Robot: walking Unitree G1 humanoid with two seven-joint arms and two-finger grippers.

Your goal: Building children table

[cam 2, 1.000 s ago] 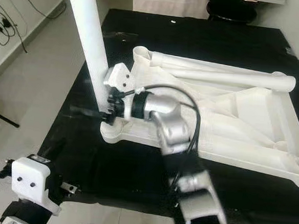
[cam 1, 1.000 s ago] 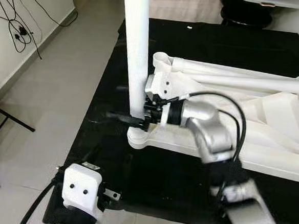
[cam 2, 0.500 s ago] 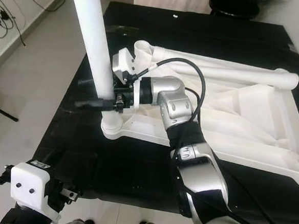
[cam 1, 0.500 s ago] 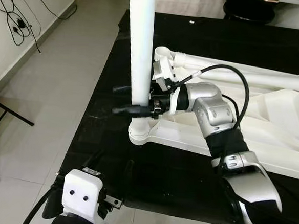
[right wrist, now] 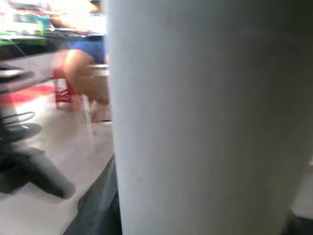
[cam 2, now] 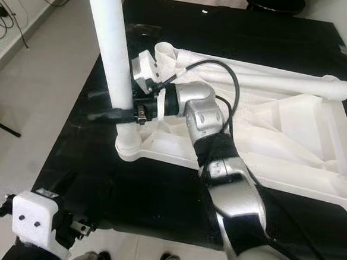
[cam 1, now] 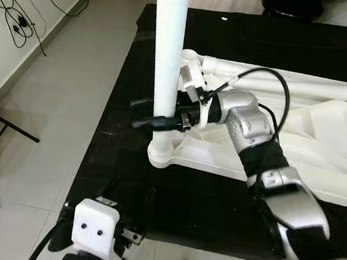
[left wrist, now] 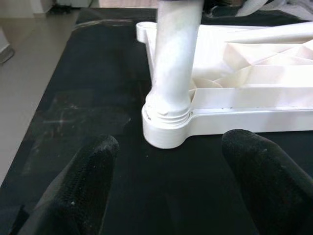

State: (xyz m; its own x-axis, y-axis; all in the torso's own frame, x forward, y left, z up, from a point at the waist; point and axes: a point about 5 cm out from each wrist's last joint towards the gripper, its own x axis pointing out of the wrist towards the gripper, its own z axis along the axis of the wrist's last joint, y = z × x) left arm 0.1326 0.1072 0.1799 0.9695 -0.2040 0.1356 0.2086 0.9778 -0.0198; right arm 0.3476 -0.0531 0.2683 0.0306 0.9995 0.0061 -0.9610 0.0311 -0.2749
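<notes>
The white table leg (cam 1: 168, 58) stands upright in the corner socket (cam 1: 162, 153) of the upturned white tabletop (cam 2: 292, 138), which lies on a black-covered table; the right pincer (cam 1: 154, 114) is clamped on the table leg just above the socket — one black finger on each side of it; the left pincer (left wrist: 168, 176) hovers low in front of the socket, near it, fingers (left wrist: 88, 171) apart, holding nothing; a second leg (cam 2: 284, 84) lies across the tabletop, well behind the socket.

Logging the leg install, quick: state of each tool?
Left tool: open, holding nothing.
Right tool: shut on the white table leg.
</notes>
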